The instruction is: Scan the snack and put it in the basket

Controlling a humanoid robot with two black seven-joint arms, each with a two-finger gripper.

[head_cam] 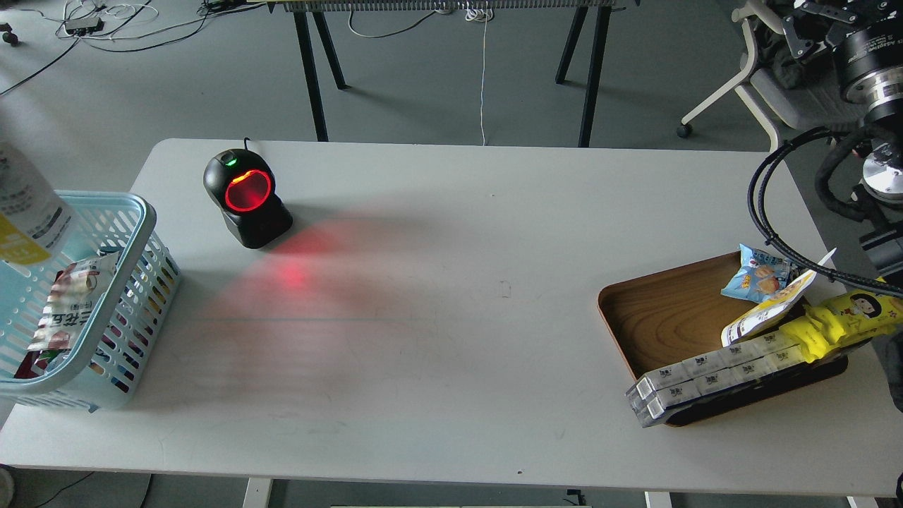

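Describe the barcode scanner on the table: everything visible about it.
The barcode scanner is a black, glossy-looking unit with a rounded head on a wedge-shaped base, standing upright on the white table towards its far left, apart from the light blue basket. Its round window glows red, ringed brighter red, and faces forward-right, casting a red patch across the tabletop. A small green light shows on top. A thin black cable rises behind it. Nothing else touches it.

At the right edge of the frame, the right arm (871, 85) shows as a black ribbed segment with a silver metal collar in the upper right corner, black cables looping below it toward the middle right. Its gripper lies outside the frame. The left arm and its gripper do not appear anywhere in the view.
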